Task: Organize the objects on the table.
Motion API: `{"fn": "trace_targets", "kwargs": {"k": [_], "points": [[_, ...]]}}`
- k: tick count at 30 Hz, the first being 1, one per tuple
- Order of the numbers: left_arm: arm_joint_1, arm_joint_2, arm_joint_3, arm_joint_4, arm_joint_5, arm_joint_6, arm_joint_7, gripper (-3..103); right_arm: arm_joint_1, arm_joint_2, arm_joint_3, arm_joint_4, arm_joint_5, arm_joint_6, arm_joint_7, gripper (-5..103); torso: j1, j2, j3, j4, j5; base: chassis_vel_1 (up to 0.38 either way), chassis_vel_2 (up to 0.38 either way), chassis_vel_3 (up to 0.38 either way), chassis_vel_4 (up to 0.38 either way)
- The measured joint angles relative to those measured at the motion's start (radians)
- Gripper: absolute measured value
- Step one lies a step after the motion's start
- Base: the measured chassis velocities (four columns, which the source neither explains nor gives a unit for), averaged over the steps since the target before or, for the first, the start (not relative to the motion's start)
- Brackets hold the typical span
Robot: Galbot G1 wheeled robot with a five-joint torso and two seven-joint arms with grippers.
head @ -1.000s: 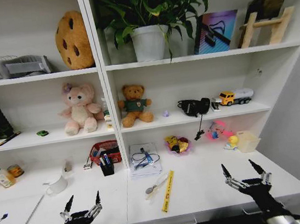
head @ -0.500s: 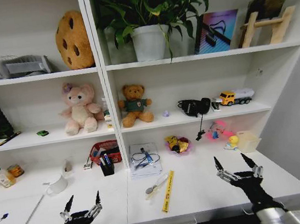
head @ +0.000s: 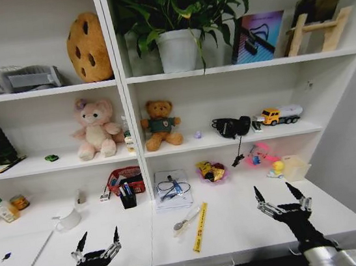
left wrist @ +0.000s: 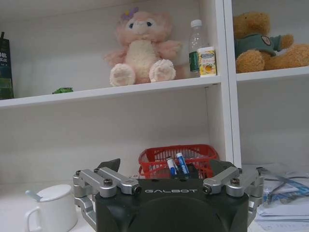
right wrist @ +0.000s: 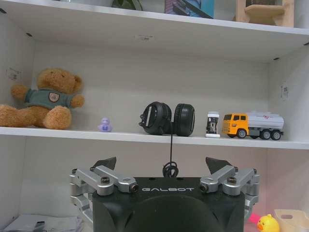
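The left gripper (head: 98, 240) hovers well above the front of the white worktop (head: 256, 227) with its fingers apart and empty, near the silver laptop (head: 14, 256) at the worktop's left end. The right gripper (head: 279, 196) hangs above the right part of the worktop, fingers likewise spread and holding nothing. Between them lie the yellow ruler (head: 199, 226) and a spoon (head: 184, 221), while blue pens (left wrist: 176, 164) stand in a black holder (head: 128, 198) before a red basket (head: 122, 178).

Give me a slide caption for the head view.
Both open end effectors, left and right, hover above the white desk.
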Motion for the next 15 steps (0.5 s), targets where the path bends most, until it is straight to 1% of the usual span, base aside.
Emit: {"fn": "trace_targets", "kwargs": {"k": [3,7,9,11,12,15], "points": [[0.0,0.0,0.0,0.0,0.0,0.0,0.0,100,0.0,0.0,0.0,0.0,0.0,0.0,0.0,100,0.0,0.0,0.0,-0.0001,-0.0001,0.117,0.103,-0.112,-0.109],[0.0,0.0,0.0,0.0,0.0,0.0,0.0,100,0.0,0.0,0.0,0.0,0.0,0.0,0.0,100,0.0,0.0,0.0,-0.0002,-0.0005,0.17,0.186,-0.204,-0.181],[0.0,0.0,0.0,0.0,0.0,0.0,0.0,100,0.0,0.0,0.0,-0.001,0.001,0.0,0.0,100,0.0,0.0,0.0,-0.0002,-0.0001,0.198,0.211,-0.223,-0.212],[0.0,0.0,0.0,0.0,0.0,0.0,0.0,100,0.0,0.0,0.0,-0.001,0.001,0.0,0.0,100,0.0,0.0,0.0,-0.0001,-0.0008,0.234,0.241,-0.244,-0.23],[0.0,0.0,0.0,0.0,0.0,0.0,0.0,100,0.0,0.0,0.0,-0.001,0.001,0.0,0.0,100,0.0,0.0,0.0,0.0002,0.0001,0.246,0.272,-0.232,-0.248],[0.0,0.0,0.0,0.0,0.0,0.0,0.0,100,0.0,0.0,0.0,-0.001,0.001,0.0,0.0,100,0.0,0.0,0.0,-0.0003,-0.0007,0.253,0.265,-0.245,-0.265]]}}
